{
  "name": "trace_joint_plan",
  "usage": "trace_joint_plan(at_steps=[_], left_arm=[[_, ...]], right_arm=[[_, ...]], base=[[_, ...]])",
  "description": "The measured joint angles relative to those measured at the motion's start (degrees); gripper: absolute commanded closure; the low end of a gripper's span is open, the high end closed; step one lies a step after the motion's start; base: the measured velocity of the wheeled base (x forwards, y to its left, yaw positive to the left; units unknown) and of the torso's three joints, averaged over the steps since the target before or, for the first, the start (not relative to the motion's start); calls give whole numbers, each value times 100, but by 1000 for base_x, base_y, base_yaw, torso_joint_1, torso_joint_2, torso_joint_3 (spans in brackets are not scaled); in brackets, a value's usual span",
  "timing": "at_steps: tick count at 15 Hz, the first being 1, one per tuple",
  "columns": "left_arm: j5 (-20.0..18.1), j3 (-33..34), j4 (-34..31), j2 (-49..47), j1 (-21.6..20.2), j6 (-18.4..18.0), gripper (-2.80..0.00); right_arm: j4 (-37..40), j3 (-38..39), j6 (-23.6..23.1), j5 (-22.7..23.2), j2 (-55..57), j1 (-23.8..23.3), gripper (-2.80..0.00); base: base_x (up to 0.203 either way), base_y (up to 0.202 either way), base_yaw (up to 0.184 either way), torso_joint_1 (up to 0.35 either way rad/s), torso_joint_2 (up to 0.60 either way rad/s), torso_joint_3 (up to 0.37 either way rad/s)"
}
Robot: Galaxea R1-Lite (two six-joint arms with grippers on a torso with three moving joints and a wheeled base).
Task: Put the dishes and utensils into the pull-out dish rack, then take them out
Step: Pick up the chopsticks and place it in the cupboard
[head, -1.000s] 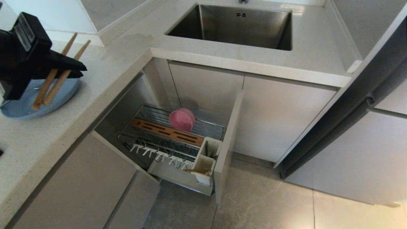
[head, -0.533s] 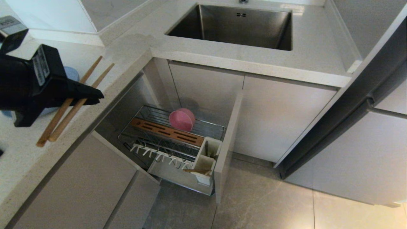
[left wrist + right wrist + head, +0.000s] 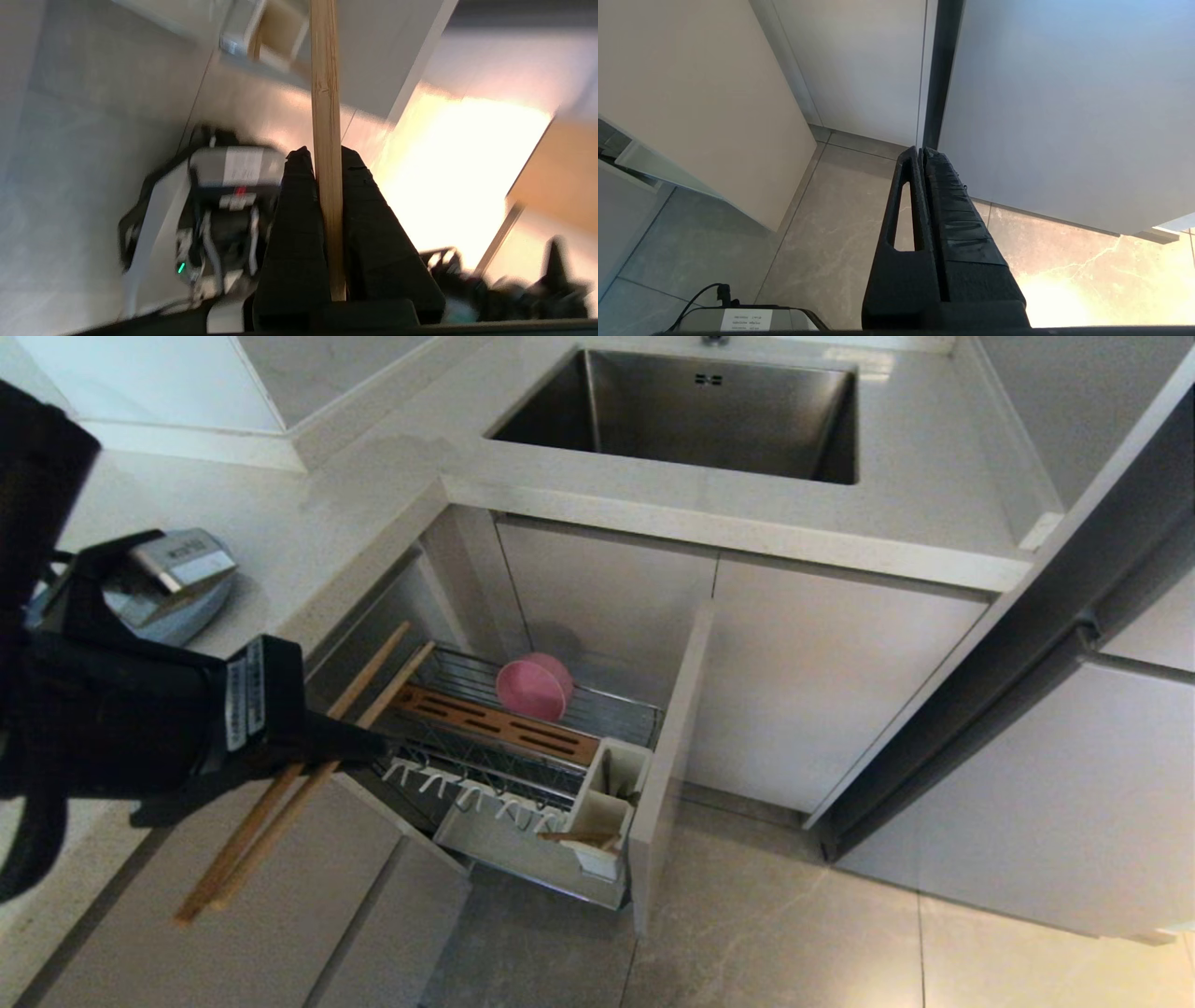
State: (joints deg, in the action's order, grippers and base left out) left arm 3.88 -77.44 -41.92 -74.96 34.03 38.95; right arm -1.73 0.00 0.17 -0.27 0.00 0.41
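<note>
1. The left gripper (image 3: 359, 747) squeezes the chopsticks (image 3: 308, 775) tight, in the air by the pull-out dish rack (image 3: 523, 747);
2. the pink bowl (image 3: 533, 687) sits in that rack;
3. the right gripper (image 3: 922, 154) is pressed together, holding nothing, well above the floor (image 3: 822, 242).

The arm (image 3: 84, 728) hides most of the light-blue plate (image 3: 201, 611).
</note>
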Motion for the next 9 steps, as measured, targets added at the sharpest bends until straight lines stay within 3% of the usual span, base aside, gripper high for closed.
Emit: trace_joint_plan(at_steps=[7,9], left_arm=[[-19,618,23,-522,503,-5,0],[-228,641,26,-721,520,-156,0]], right_arm=[[0,0,2,0,0,0,0],[0,0,2,0,0,0,0]], base=[[0,0,0,0,0,0],[0,0,0,0,0,0]])
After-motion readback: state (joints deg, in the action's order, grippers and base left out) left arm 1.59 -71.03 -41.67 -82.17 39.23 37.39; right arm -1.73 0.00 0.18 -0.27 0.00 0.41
